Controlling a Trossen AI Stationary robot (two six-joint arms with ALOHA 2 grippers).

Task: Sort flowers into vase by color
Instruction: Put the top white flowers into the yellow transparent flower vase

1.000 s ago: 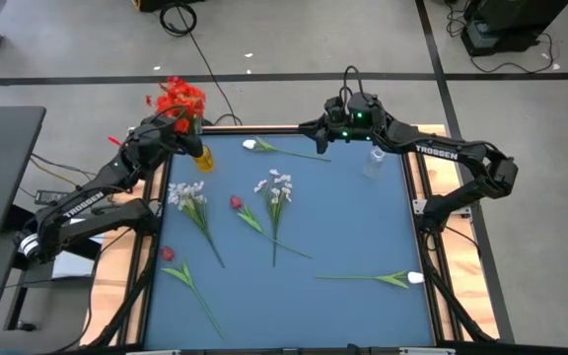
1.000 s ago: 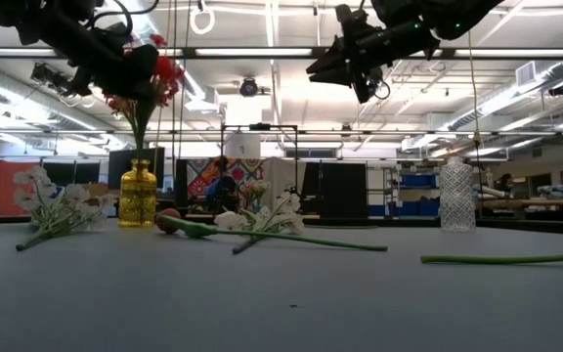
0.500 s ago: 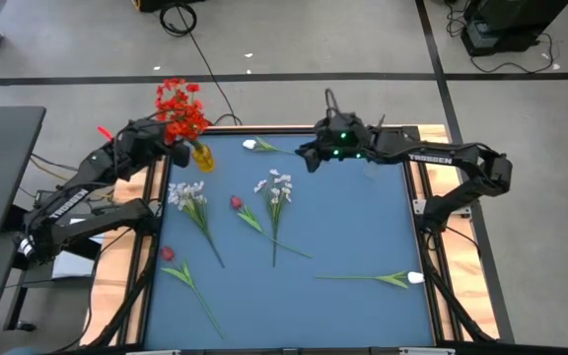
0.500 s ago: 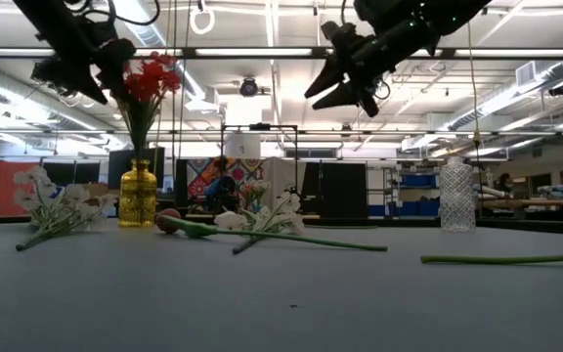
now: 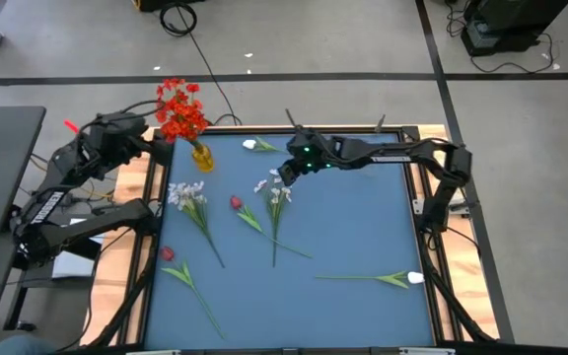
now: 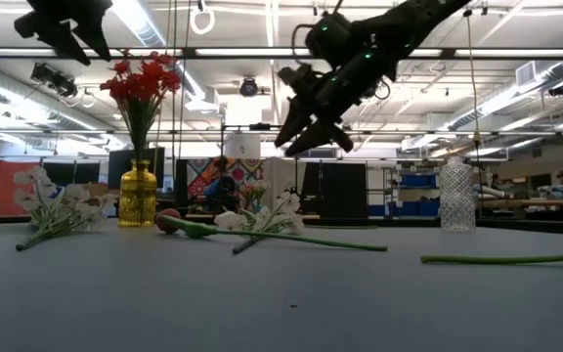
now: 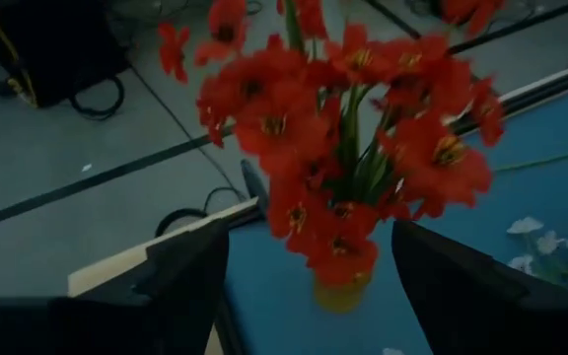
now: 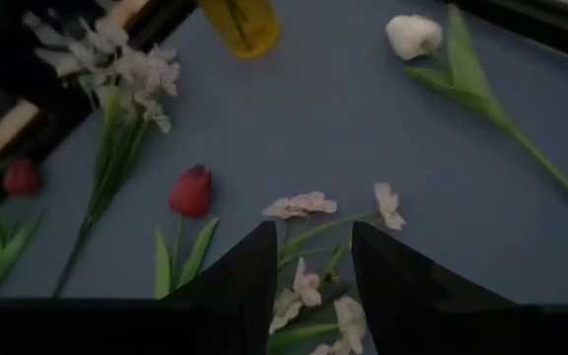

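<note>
Fingers of the right hand (image 5: 282, 177) are standing spread and empty above the pale pink spray (image 5: 276, 190), which is lying flat on the table (image 5: 363, 227) right under the fingertips, its stem (image 5: 275, 237) trailing away from the hand toward the table's near edge. In the right wrist view the blooms (image 8: 309, 207) are sitting just ahead of the gap between the two fingers. For a clean pick, the hand is probably best lowered onto the stem just behind the blooms rather than onto the petals, closing across the stem. A red tulip (image 5: 236, 203) is lying just beside the hand and should be left undisturbed. The left hand (image 5: 126, 133) is waiting open and empty beside the yellow vase (image 5: 202, 158), which is already holding the red bunch (image 5: 178, 106).
</note>
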